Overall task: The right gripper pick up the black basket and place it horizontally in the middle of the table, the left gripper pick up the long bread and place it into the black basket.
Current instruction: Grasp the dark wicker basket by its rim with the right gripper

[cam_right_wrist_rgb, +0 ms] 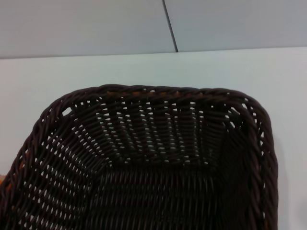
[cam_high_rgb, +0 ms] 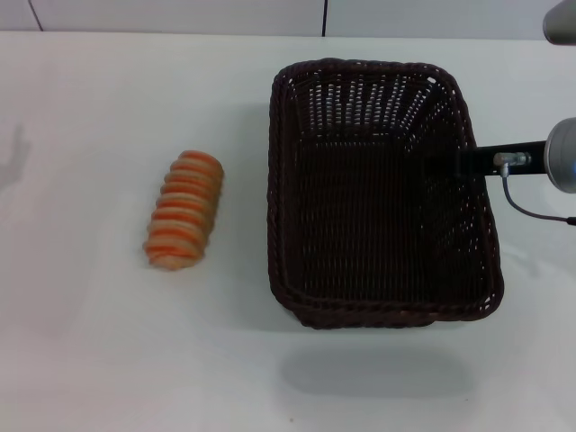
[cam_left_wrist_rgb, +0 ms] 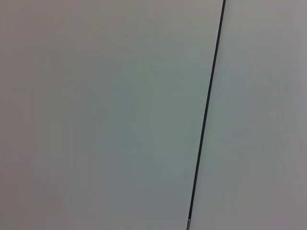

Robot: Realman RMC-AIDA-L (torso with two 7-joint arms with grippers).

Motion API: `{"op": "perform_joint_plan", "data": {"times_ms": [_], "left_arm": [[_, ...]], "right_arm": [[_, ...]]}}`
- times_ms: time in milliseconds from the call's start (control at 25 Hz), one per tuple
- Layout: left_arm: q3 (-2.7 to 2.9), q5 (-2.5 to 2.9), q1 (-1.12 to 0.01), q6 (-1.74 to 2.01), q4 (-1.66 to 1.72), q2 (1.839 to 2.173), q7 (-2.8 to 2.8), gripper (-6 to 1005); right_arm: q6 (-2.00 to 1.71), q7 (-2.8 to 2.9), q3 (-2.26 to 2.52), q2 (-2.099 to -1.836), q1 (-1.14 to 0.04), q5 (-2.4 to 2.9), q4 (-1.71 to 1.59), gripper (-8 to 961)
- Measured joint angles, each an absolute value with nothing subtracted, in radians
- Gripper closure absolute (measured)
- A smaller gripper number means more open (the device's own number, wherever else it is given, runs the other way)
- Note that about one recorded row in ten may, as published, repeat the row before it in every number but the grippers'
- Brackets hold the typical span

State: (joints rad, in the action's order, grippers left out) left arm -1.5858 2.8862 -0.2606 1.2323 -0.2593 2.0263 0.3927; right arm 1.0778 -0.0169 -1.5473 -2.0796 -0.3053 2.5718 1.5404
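Observation:
The black basket [cam_high_rgb: 378, 198] is empty and stands on the white table [cam_high_rgb: 90, 342], right of centre, with its shadow on the tabletop in front of it. My right gripper [cam_high_rgb: 465, 164] reaches in from the right and is closing on the basket's right rim. The right wrist view looks into the basket [cam_right_wrist_rgb: 144, 158] from that rim. The long bread [cam_high_rgb: 184, 210] lies on the table to the left of the basket, ridged side up, apart from it. My left gripper is out of view.
The table's far edge meets a pale wall with a dark seam [cam_high_rgb: 324, 18]. The left wrist view shows only that pale wall and a dark seam [cam_left_wrist_rgb: 206, 115]. A grey cable [cam_high_rgb: 531, 209] hangs from the right arm.

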Motion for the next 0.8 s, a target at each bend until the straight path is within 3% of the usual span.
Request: {"op": "perform_joint_plan", "data": {"times_ms": [760,800], "left_arm": [[-1.587,2.885,-0.246,1.257,-0.259,2.024,0.408,226],[-1.587,2.885,-0.246,1.257,-0.259,2.024,0.408,226]], "right_arm": [[1.046,-0.023,-1.558,-2.078,-0.305,2.477,1.504,342],[1.045,-0.023,-1.559,-2.078,-0.304,2.476,1.504,391]]}}
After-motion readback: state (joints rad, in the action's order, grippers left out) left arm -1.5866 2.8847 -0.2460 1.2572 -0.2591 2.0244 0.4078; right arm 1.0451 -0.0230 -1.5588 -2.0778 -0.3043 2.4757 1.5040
